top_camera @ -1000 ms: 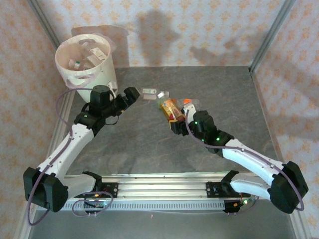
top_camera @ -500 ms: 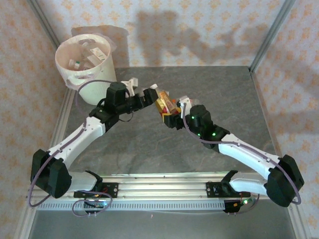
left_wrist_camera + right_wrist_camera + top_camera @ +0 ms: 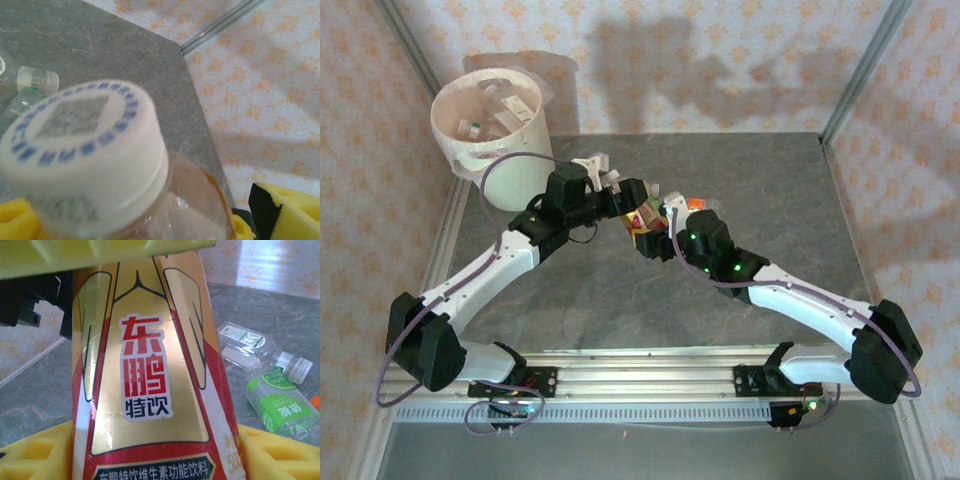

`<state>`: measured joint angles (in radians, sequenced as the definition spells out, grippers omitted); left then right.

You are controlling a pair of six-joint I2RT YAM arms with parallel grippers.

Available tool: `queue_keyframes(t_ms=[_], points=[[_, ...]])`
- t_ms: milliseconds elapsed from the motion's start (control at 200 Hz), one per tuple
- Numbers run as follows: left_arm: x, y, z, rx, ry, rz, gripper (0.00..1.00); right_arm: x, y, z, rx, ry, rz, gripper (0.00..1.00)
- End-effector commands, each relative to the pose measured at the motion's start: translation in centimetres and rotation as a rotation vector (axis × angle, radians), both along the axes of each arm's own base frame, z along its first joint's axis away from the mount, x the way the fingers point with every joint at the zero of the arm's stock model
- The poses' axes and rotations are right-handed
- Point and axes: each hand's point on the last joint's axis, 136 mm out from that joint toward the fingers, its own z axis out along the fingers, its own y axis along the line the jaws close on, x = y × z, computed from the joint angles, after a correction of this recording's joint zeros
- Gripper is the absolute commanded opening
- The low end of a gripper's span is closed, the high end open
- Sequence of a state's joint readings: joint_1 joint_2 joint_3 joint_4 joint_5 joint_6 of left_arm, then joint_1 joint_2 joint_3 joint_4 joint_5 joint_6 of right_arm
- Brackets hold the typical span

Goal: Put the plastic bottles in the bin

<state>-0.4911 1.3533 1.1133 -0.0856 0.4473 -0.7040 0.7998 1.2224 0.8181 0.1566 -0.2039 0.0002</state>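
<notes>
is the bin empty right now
No, the top view shows several plastic bottles lying inside the bin.

The gold-and-red bottle (image 3: 145,390) is labelled "东鹏特饮" above "东鹏特饮维生素功能饮料"; a white cap (image 3: 80,150) carries a blurred QR code

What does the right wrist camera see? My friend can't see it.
A red-and-gold bottle with Chinese writing sits very close, between the yellow pads of the right gripper. Behind it, a green-labelled bottle and a clear bottle lie on the grey table.
</notes>
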Motion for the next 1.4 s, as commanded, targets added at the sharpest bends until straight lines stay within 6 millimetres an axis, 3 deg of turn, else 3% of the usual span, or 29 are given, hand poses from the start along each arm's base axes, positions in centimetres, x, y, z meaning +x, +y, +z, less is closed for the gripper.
queue_keyframes(t_ms=[0,190,425,500,650,806,881,891,1021,1221,1396], points=[[-0.4,-1.0,0.0,0.020,-0.013,-0.066,0.89,0.9,-0.3,2.7,0.078,-0.054,-0.058,0.40],[-0.5,-1.7,-0.8,0.001,0.021,-0.097,0.89,1.5,-0.2,3.5,0.097,-0.074,-0.086,0.40],[-0.2,-1.8,-0.1,-0.015,0.000,-0.093,0.74,1.1,1.0,3.4,0.116,-0.055,-0.022,0.44],[-0.1,-1.8,0.0,-0.017,-0.003,-0.088,0.68,0.7,1.4,3.5,0.130,-0.051,0.009,0.53],[0.5,-0.8,0.8,-0.012,-0.035,-0.014,0.66,0.1,1.4,3.6,0.126,-0.056,0.039,0.81],[1.1,0.4,2.1,0.023,-0.088,0.043,0.63,-0.9,1.1,3.6,0.086,-0.059,0.075,0.97],[1.6,1.9,3.0,0.077,-0.110,0.102,0.62,-0.7,0.6,3.2,0.057,-0.057,0.050,0.99],[1.6,2.2,3.1,0.087,-0.113,0.111,0.62,-0.9,0.2,4.0,0.066,-0.073,0.045,0.99],[2.8,7.5,5.7,0.253,-0.160,0.292,0.61,-0.6,-1.7,5.2,0.079,-0.123,-0.042,0.99],[4.7,16.6,12.1,0.386,-0.283,0.590,0.62,0.8,-4.7,5.2,0.076,-0.145,-0.226,0.99],[5.5,22.8,17.6,0.468,-0.424,0.819,0.62,1.6,-6.8,4.4,0.066,-0.121,-0.352,0.99]])
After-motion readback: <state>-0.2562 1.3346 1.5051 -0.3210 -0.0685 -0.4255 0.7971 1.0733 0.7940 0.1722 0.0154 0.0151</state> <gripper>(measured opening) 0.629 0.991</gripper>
